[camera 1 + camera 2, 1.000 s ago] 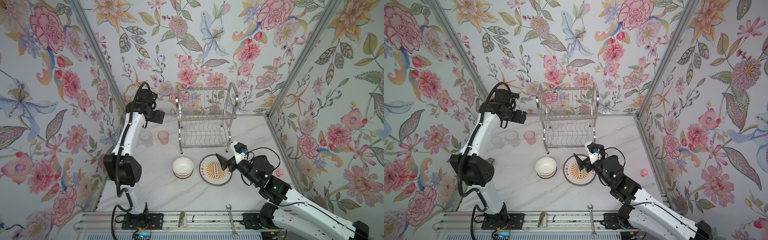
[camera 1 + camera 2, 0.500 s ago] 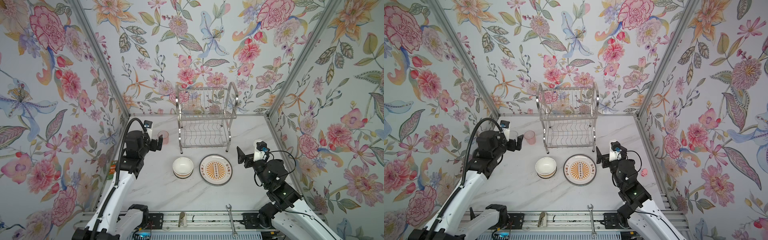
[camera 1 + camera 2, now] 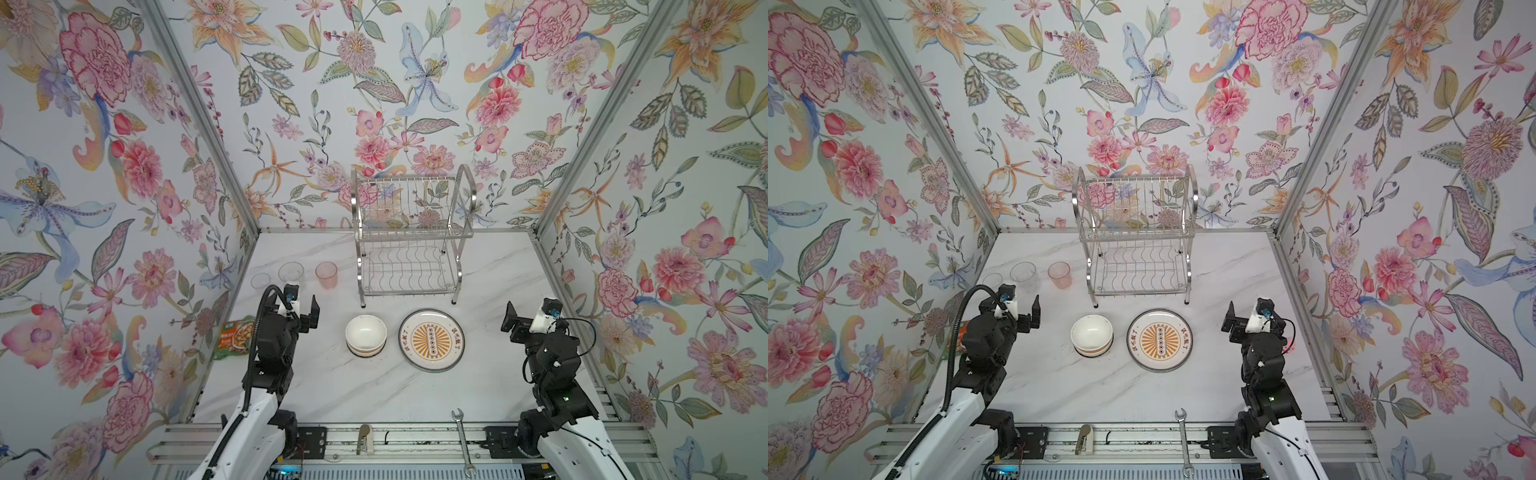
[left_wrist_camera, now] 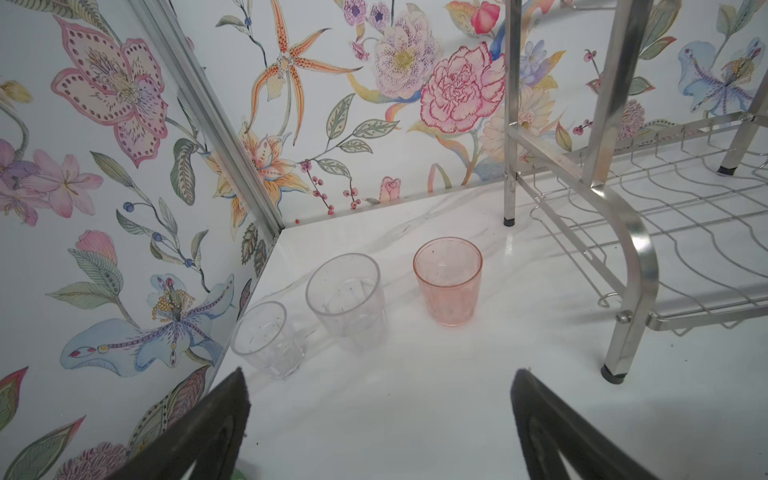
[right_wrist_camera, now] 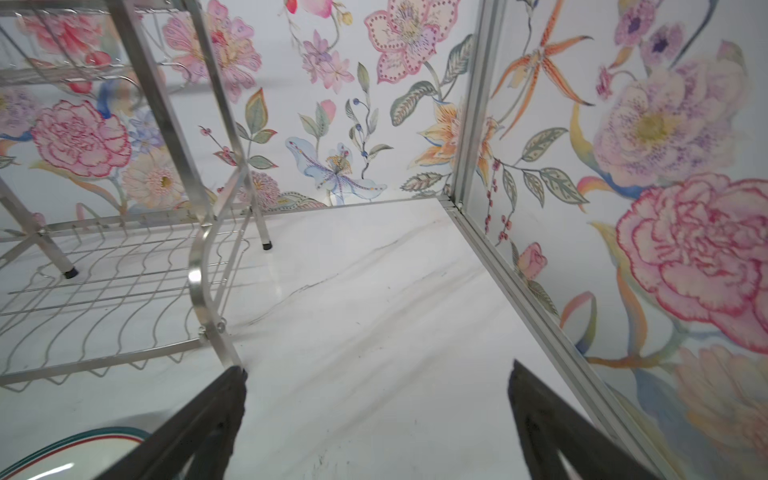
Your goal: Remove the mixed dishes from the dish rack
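The dish rack (image 3: 409,232) (image 3: 1138,232) stands at the back of the table with both wire tiers bare. In front of it lie a sunburst plate (image 3: 431,340) (image 3: 1160,340) and stacked cream bowls (image 3: 366,334) (image 3: 1091,334). A pink tumbler (image 3: 326,274) (image 4: 449,282) and two clear tumblers (image 3: 291,272) (image 4: 266,336) stand left of the rack. My left gripper (image 3: 291,307) (image 4: 379,374) hangs open just in front of the tumblers, holding nothing. My right gripper (image 3: 530,318) (image 5: 377,368) is open and empty, right of the plate, whose rim (image 5: 75,444) shows in the right wrist view.
A green-orange snack packet (image 3: 235,336) lies against the left wall beside my left arm. A steel wrench (image 3: 463,440) (image 3: 1183,440) rests on the front rail. Floral walls close in the left, back and right sides. The rack's leg (image 4: 615,374) stands near my left fingers.
The left arm has pulled back toward the front. The left gripper came down from beside the rack's top tier; the right gripper left the plate and moved right.
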Motion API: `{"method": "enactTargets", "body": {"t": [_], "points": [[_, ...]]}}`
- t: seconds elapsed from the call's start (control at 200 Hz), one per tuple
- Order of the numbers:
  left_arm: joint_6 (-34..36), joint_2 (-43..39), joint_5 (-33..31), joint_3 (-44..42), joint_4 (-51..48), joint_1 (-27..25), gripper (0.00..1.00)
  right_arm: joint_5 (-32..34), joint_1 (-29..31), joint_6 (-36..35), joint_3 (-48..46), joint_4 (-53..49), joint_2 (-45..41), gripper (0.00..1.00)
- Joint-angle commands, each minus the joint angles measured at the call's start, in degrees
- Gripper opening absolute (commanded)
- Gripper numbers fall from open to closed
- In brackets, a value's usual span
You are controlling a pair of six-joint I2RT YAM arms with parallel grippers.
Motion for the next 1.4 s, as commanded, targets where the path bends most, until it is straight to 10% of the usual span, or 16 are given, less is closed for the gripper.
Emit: {"method": "enactTargets", "body": {"t": [0.0,0.375,0.986,1.396], "points": [[-1.0,2.3,-5.0,-2.5,11.0,0.0,0.99,0.9,-3.3,4.5,-3.4,4.0,-0.9,0.99],[-3.5,18.3,-7.1,-6.2,32.3,0.2,0.99,3.8,-5.6,-0.8,-12.0,25.9,7.1,0.99],[-0.7,40.8,-5.9,-5.6,56.3,2.5,0.99,-4.7,-7.9,-3.4,-6.1,62.7,52.9,0.99],[-2.8,47.2,-11.2,-7.2,62.6,3.1,0.99,-8.9,-8.1,-5.0,-0.6,63.6,64.4,0.99]]}}
